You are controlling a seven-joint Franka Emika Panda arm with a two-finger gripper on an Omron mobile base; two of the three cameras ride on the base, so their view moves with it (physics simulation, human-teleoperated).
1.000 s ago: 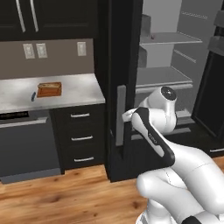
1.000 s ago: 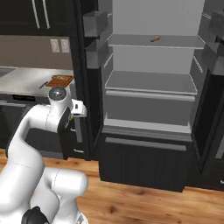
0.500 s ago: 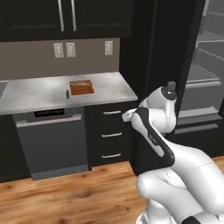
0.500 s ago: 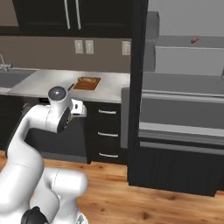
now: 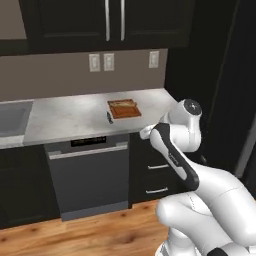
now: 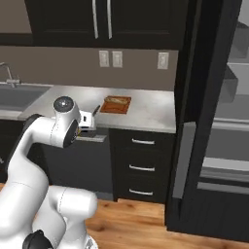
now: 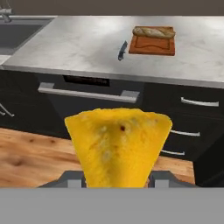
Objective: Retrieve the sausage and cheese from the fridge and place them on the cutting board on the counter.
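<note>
My cheese (image 7: 119, 146) covers my gripper's fingertips in the hand view, and its lower end is cut off there. In the left base view my own arm hides my gripper. Far to the right of my gripper, the fridge (image 6: 214, 121) runs off the right edge. The dark knife (image 7: 122, 50) beside the cutting board (image 7: 153, 43) is easy to make out.

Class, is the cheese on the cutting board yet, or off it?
Off it: the cheese sits in the gripper, short of the cutting board.
</note>
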